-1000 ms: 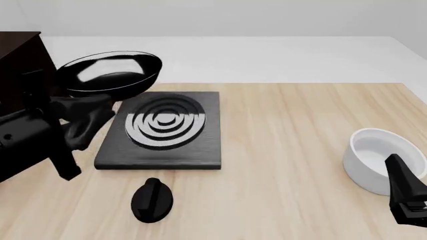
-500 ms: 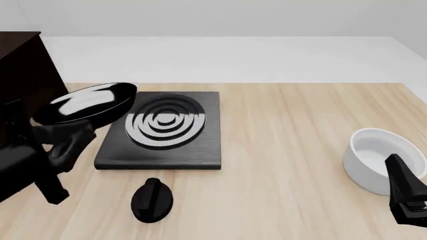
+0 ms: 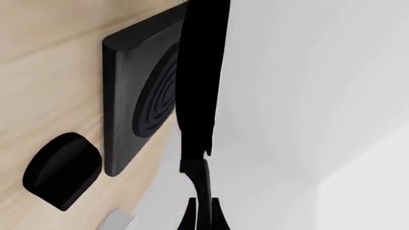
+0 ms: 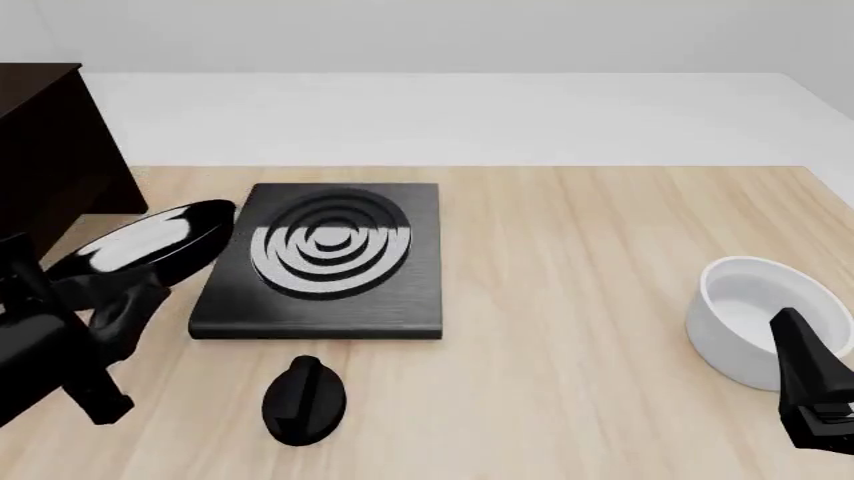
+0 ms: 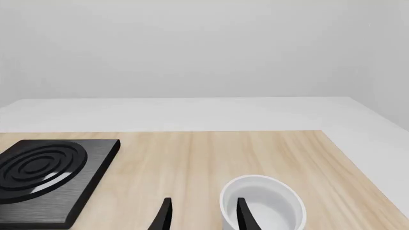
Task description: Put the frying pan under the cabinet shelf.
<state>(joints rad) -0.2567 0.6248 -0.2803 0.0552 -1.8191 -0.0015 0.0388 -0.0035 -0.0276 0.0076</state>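
Note:
The frying pan (image 4: 144, 238), glossy black and tilted on edge, hangs just above the table left of the stove plate, with my left gripper (image 4: 118, 292) shut on its handle. In the left wrist view the pan (image 3: 201, 72) shows edge-on, and its slim handle (image 3: 200, 184) runs back into my left gripper (image 3: 204, 218). The dark brown cabinet shelf (image 4: 51, 150) stands at the far left, close behind the pan. My right gripper (image 5: 203, 216) is open low at the right side (image 4: 809, 392), with nothing held between its fingers.
A flat black stove plate (image 4: 327, 262) with silver rings lies left of the table's centre. A black oval knob (image 4: 304, 400) sits in front of it. A white bowl (image 4: 747, 318) stands at the right edge, just ahead of the right gripper.
The left arm has carried the frying pan down and to the left, from above the stove plate's back corner to low beside it, nearer the cabinet. The right arm has not moved.

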